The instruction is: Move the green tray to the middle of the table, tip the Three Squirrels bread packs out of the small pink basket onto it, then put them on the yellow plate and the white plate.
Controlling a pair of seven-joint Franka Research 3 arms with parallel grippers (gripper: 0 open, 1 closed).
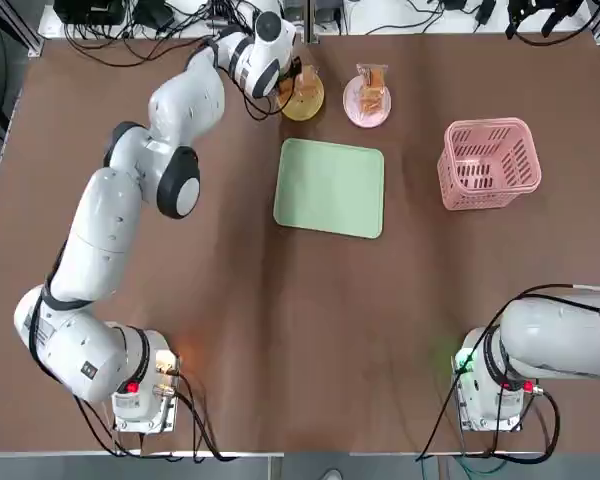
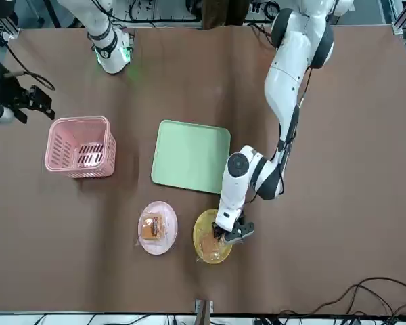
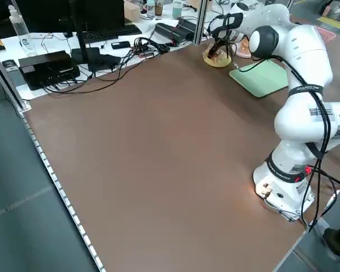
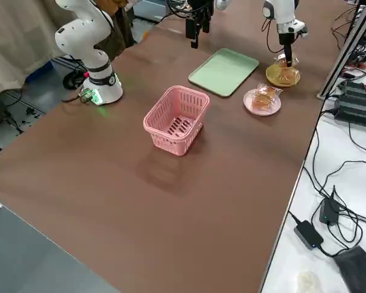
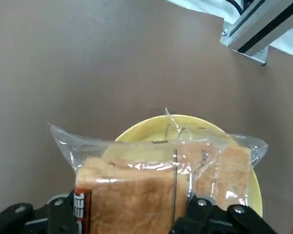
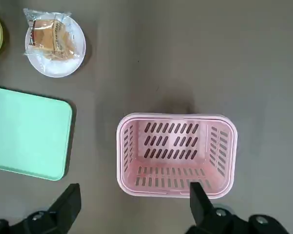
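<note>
Fingers (image 5: 205,214) half hidden behind bread pack (image 5: 151,195)

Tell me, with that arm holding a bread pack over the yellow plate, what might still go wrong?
The left gripper holds a bread pack just above the yellow plate. The pack looks almost as wide as the plate, so once released it may overhang the rim or slide onto the table. The wrapper might also cling to a finger and lift again as the arm pulls away. The white plate, already carrying bread, sits close beside, so a sideways retreat could nudge it.
</note>
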